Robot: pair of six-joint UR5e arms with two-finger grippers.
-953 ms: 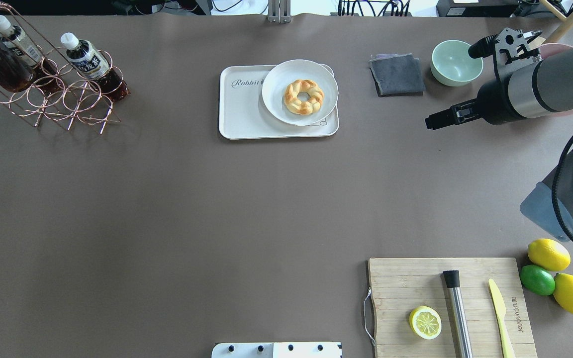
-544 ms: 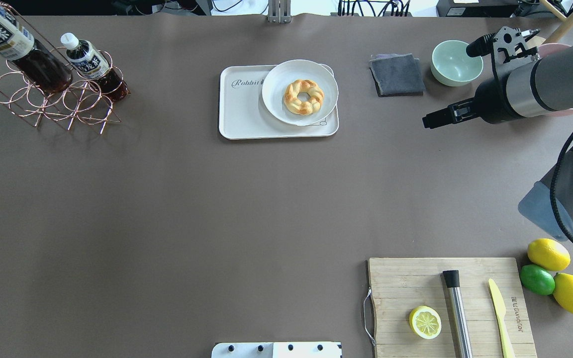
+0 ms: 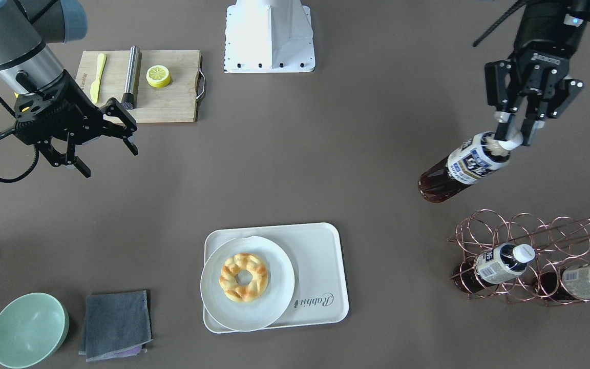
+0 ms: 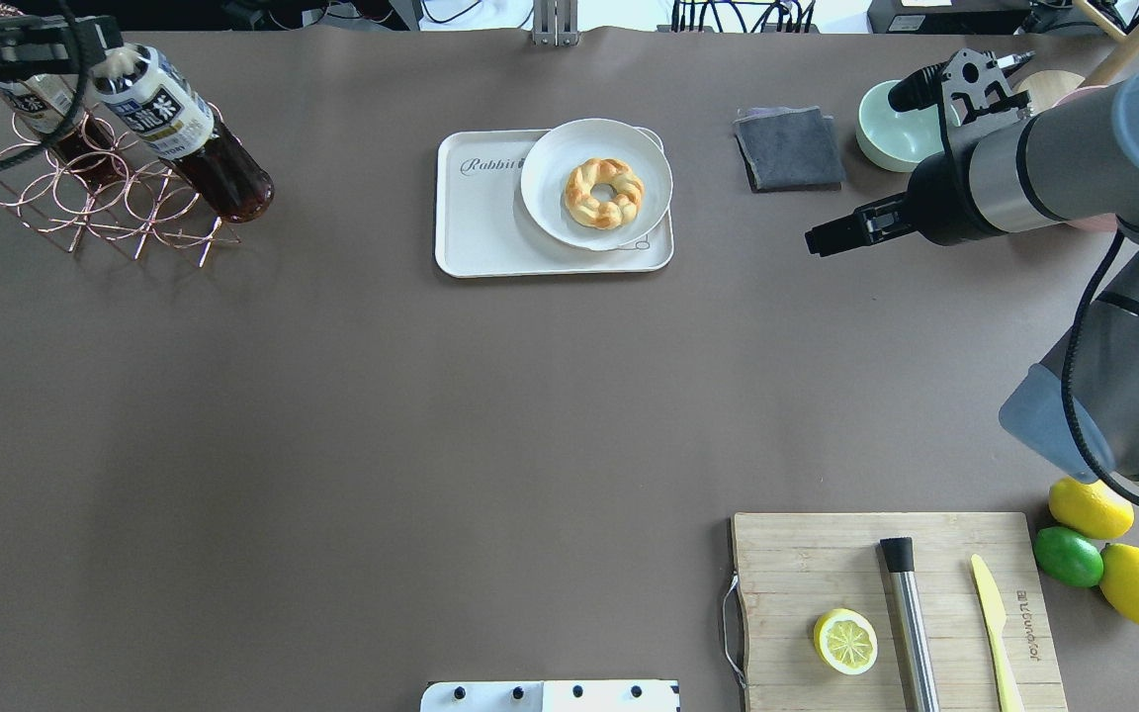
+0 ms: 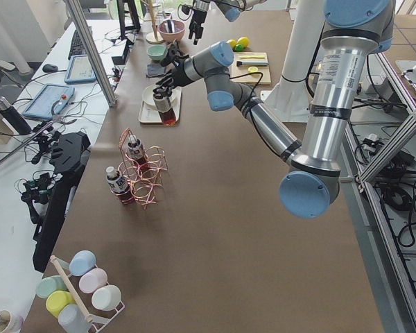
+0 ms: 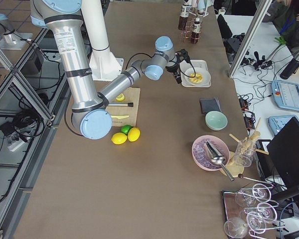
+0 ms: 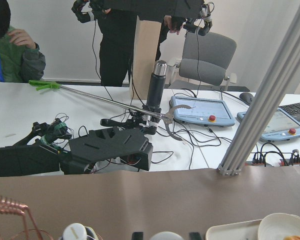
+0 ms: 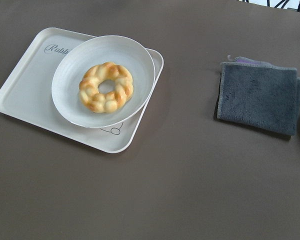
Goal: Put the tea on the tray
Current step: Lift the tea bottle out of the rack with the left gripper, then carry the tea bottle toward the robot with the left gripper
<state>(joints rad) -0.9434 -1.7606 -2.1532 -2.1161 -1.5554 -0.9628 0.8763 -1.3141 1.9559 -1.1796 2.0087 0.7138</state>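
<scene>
The tea (image 3: 463,165) is a clear bottle of dark liquid with a white cap and a navy-and-white label. My left gripper (image 3: 513,136) is shut on its cap and holds it tilted in the air, just off the copper wire rack (image 3: 530,233). It also shows in the overhead view (image 4: 184,129). The cream tray (image 3: 320,261) marked "Rabbit" lies mid-table, also in the overhead view (image 4: 481,222) and the right wrist view (image 8: 25,85). A white plate (image 3: 274,307) with a braided bread ring (image 3: 244,277) covers half of it. My right gripper (image 3: 109,161) is open and empty, hovering beside the tray.
Two more bottles (image 3: 502,264) (image 3: 589,279) lie in the rack. A green bowl (image 3: 28,328) and a grey cloth (image 3: 116,323) sit near the tray. A wooden cutting board (image 3: 172,105) holds a lemon half, a knife and a metal rod. Lemons and a lime (image 4: 1094,549) lie beside it.
My left gripper has lifted the tea out of the rack and carried it toward the table's middle. My right arm has shifted a little toward the tray.
</scene>
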